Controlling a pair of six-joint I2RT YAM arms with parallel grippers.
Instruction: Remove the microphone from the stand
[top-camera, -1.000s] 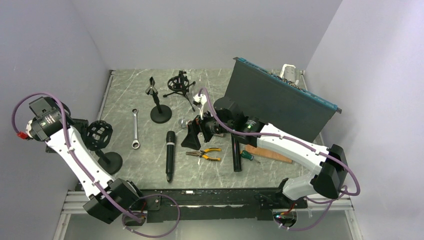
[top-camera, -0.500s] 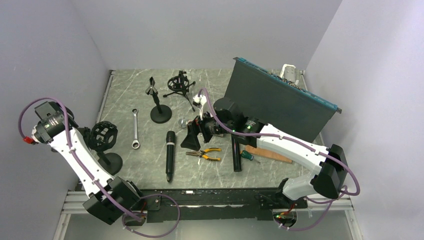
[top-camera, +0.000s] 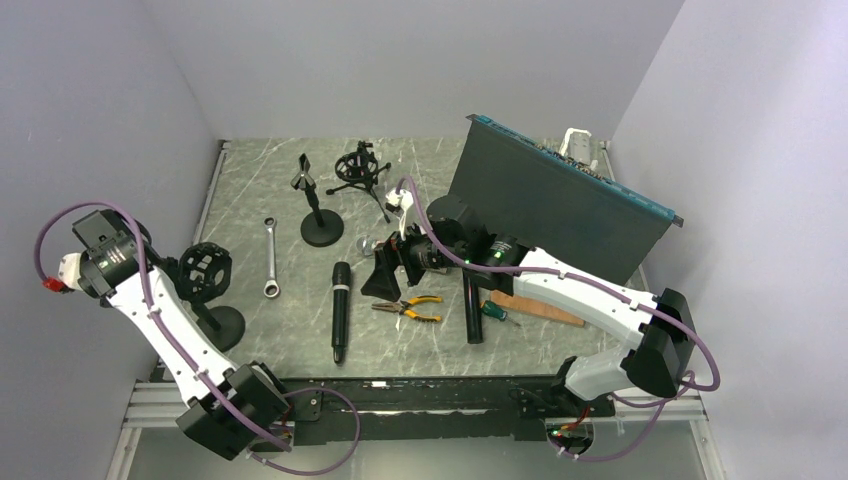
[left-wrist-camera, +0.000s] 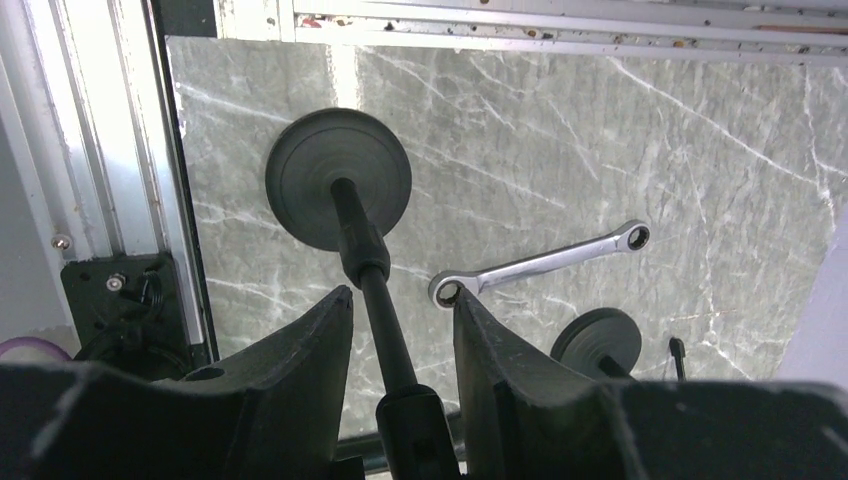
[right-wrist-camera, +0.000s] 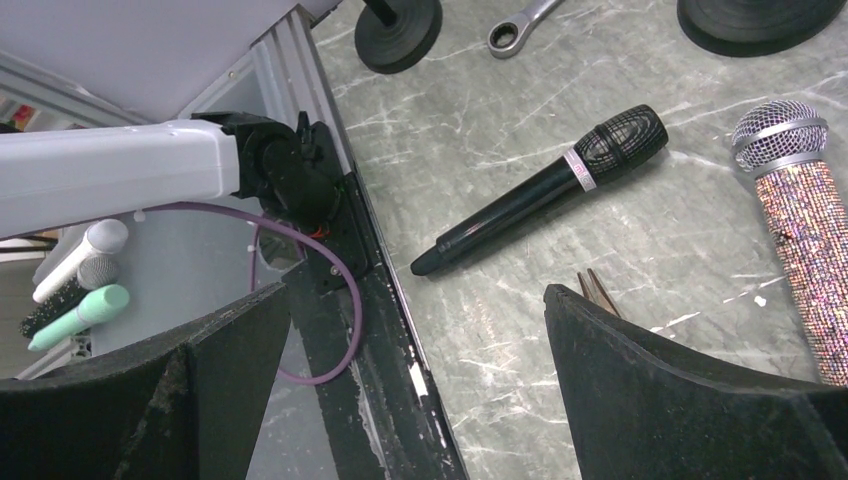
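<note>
A black stand, with a round base (top-camera: 226, 323) and a cage mount (top-camera: 205, 270) on top, is at the table's left edge. My left gripper (top-camera: 183, 278) is at that cage. Seen from the left wrist, its fingers (left-wrist-camera: 310, 345) are drawn in close on either side of the stand's pole (left-wrist-camera: 362, 250), above the base (left-wrist-camera: 338, 178); it is shut on the stand's top. A black microphone (top-camera: 340, 311) (right-wrist-camera: 550, 185) lies flat on the table. A glittery one (right-wrist-camera: 800, 225) lies beside my right gripper (top-camera: 383, 270), which hovers open (right-wrist-camera: 417, 293) and holds nothing.
A clip stand (top-camera: 318, 208) and a tripod mount (top-camera: 360, 170) are at the back. A wrench (top-camera: 270, 258) (left-wrist-camera: 540, 265), pliers (top-camera: 410, 308), a black cylinder (top-camera: 472, 312), a screwdriver (top-camera: 497, 312) and a wood strip (top-camera: 535, 308) lie on the table. A dark panel (top-camera: 555, 205) leans at the right.
My left gripper has shut at the stand's top, and the left wrist has shifted slightly down and right with the cage. The right arm has not moved.
</note>
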